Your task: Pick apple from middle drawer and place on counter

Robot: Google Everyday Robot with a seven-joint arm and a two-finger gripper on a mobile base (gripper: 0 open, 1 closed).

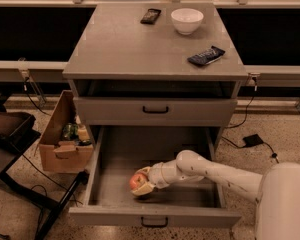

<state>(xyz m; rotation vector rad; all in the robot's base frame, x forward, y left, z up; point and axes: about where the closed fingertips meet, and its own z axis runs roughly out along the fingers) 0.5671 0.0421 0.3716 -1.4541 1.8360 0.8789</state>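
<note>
- Camera view: the gripper (141, 180) is inside the middle drawer (190, 218), low over the front-left part of its floor, and is clamped on the apple (137, 181).
- Its pale fingers (146, 189) touch the fruit on opposite sides, one toward the drawer's front panel and one toward its back.
- The apple sits in this grasp near the drawer's front panel. Whether it touches the drawer floor cannot be told.
- The white arm (215, 171) reaches into the drawer over its right side wall. It comes from the robot body (285, 204), which stands just right of the drawer's front corner.
- The middle drawer is pulled fully out, and its small black handle (154, 223) is centred on the low front panel.
- Directly above the drawer's back end is a closed grey drawer front (115, 111) with a black bar handle (155, 110).
- Higher above the drawer lies the counter (135, 44).
- On the counter, over the drawer's right side, is a dark snack packet (206, 56). A white bowl (187, 20) stands beyond it, toward the far edge.
- A second dark packet (151, 16) lies left of the bowl, roughly over the drawer's centre line.
- On the floor just left of the drawer stands an open cardboard box (60, 151) holding bottles (83, 132).
- On the floor right of the drawer, well apart from it, lies a black power adapter (252, 140) with its cable.
</note>
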